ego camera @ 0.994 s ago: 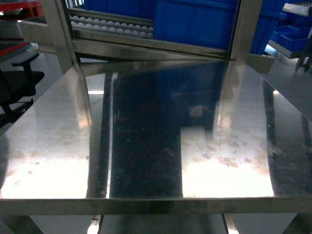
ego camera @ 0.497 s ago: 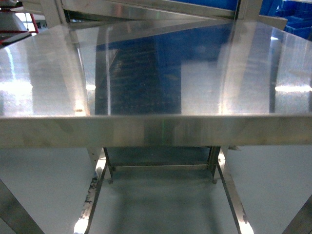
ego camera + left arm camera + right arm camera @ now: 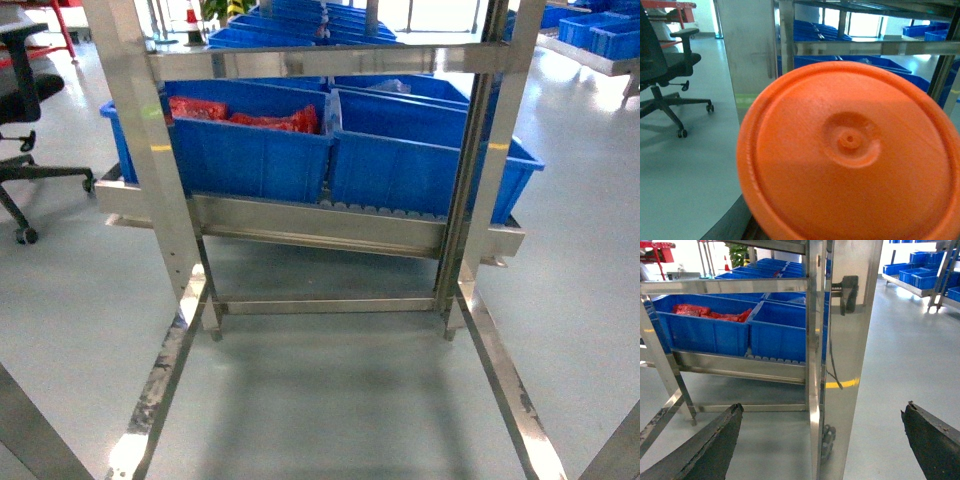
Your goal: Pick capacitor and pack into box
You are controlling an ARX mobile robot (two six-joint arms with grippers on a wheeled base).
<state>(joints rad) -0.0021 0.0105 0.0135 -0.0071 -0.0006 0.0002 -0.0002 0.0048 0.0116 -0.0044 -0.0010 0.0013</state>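
down at the right gripper [image 3: 822, 450], the jaws stand released and wide apart, two dark worn fingers [image 3: 710, 445] poking up from the bottom corners of the right wrist view with nothing between them. past that gap rises a polished steel post [image 3: 847, 360] of the rack, and behind it two blue crates [image 3: 777, 330] sit side by side on a sloped roller shelf; the left one holds red packets [image 3: 710, 314].

the left wrist view tells something else entirely: an orange round disc [image 3: 850, 155] with a raised rim and a small central nub fills most of it, pressed up close to the lens. the left jaws are clenched on it. around the disc's edge show a black office chair [image 3: 665, 75] on the grey floor [image 3: 685, 180] and more steel framing with blue crates behind.

the head view shows neither arm. it looks at the steel rack [image 3: 150, 170] straight on, with the same crates on the roller shelf, the red packets in the left one, and the chair at the far left edge. no view shows the peach-pink box, but the orange disc in the left wrist view is the capacitor.
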